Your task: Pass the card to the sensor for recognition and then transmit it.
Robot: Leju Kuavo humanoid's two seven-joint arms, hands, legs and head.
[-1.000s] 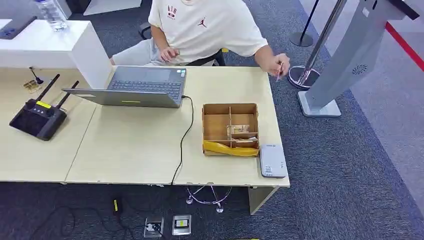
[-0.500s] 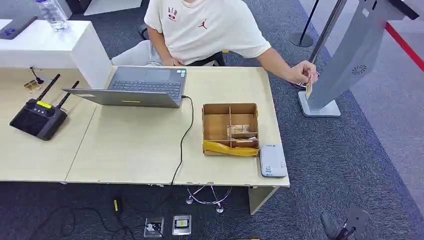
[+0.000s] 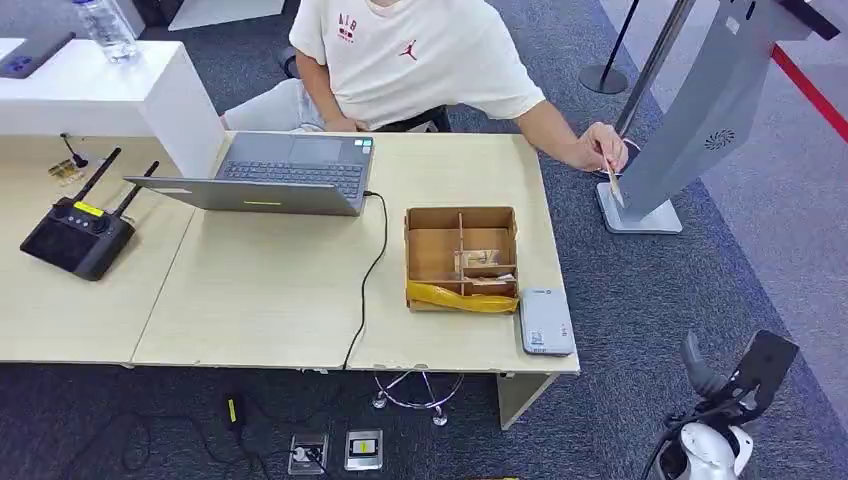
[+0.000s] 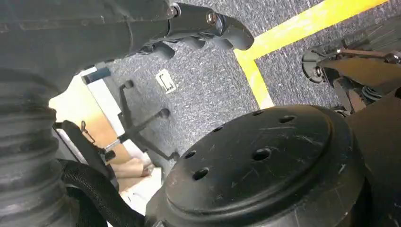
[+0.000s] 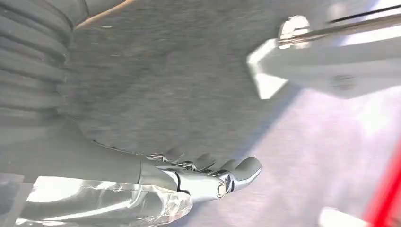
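Observation:
A seated person's hand (image 3: 598, 150) holds a thin card (image 3: 612, 186) out past the desk's far right corner, above the carpet. The white card sensor (image 3: 545, 322) lies flat on the desk's (image 3: 260, 310) front right corner, beside a wooden divided box (image 3: 461, 258). My right hand (image 3: 737, 382) is raised at the lower right, off the desk, well short of the card, with thumb and fingers apart and nothing in it. In the right wrist view my right hand (image 5: 208, 177) shows its fingers stretched out over the carpet. My left hand (image 4: 201, 26) hangs empty, its fingers loosely extended.
A grey kiosk stand (image 3: 690, 120) rises just beyond the card, with a stanchion base (image 3: 605, 78) behind it. An open laptop (image 3: 290, 175), its black cable (image 3: 372, 270) and a black remote controller sit on the desk. Grey carpet lies to the desk's right.
The person's arm has stretched out to the right and now holds the card angled down beside the kiosk. My right hand has risen into the head view at the lower right.

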